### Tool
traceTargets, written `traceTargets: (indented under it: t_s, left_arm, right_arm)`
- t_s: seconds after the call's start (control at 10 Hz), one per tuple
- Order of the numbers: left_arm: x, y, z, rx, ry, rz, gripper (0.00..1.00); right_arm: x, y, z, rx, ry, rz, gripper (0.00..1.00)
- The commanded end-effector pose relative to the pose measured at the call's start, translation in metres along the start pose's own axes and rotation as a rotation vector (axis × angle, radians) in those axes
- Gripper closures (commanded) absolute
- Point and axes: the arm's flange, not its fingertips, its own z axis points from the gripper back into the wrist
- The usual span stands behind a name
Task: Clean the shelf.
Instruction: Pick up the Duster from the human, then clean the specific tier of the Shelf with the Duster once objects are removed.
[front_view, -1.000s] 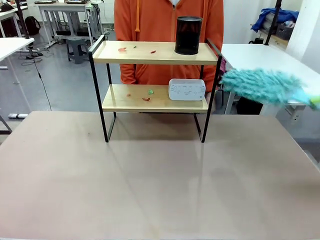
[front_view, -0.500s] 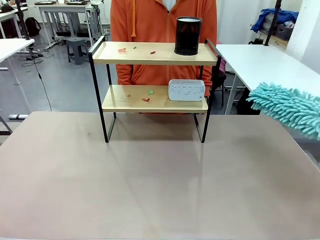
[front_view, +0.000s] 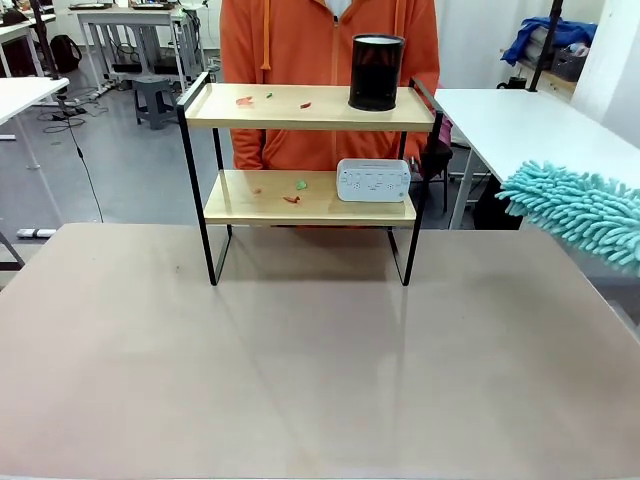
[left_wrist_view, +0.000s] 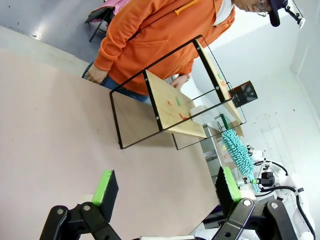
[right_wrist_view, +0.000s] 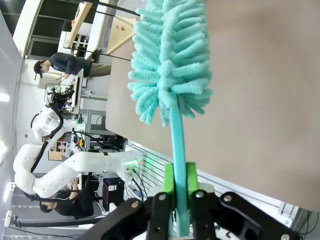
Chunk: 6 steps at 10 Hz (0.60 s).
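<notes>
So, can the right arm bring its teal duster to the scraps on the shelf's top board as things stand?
Probably yes. The fluffy teal duster hangs in open air right of the black-framed wooden shelf. Only the black cylindrical container on the top board stands between it and the red and green scraps.

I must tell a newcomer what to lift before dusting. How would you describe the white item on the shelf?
Find the two-tier wooden shelf in a black frame on the table. Toward the right end of its lower board sits a white rectangular box. Its neighbours differ: a black cylinder on the board above, coloured scraps to its left.
</notes>
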Motion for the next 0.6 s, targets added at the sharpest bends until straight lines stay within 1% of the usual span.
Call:
traceTargets:
  t_s: [0.0, 0.5]
  left_arm:
    - [0.0005, 0.001, -0.0022, -0.013, -0.014, -0.02, 0.0]
    - [0.0005, 0.001, -0.0022, -0.013, -0.014, -0.02, 0.0]
  right_arm:
    - [0.0035, 0.0001, 0.0029, 0.005, -0.008, -0.011, 1.0]
    - [0.0035, 0.0001, 0.0029, 0.005, -0.008, -0.011, 1.0]
